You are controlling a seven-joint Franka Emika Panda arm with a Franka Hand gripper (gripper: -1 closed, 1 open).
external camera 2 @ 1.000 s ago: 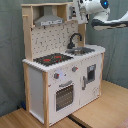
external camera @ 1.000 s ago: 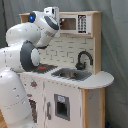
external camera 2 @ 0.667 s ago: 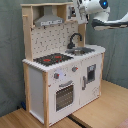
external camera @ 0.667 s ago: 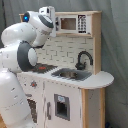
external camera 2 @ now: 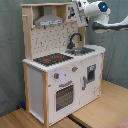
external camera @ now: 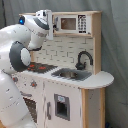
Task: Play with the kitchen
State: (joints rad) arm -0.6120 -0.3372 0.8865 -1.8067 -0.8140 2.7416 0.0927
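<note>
Well, the kitchen (external camera 2: pixel 60 75) stood on the table (external camera 2: pixel 100 112), big, stiff and too heavy to lift. I thought the small knobs (external camera 2: pixel 56 76) near the oven door (external camera 2: pixel 64 95) were easiest to grab. I couldn't tell about my fingers.

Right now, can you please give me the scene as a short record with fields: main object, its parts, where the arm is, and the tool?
main object: toy play kitchen, white and light wood
cooking part: black-red hob
water part: black tap over steel sink
upper part: grey hood, microwave
front: oven door
arm: Franka arm, wrist high beside the upper shelf
tool: tool near the microwave; fingers not discernible
</note>
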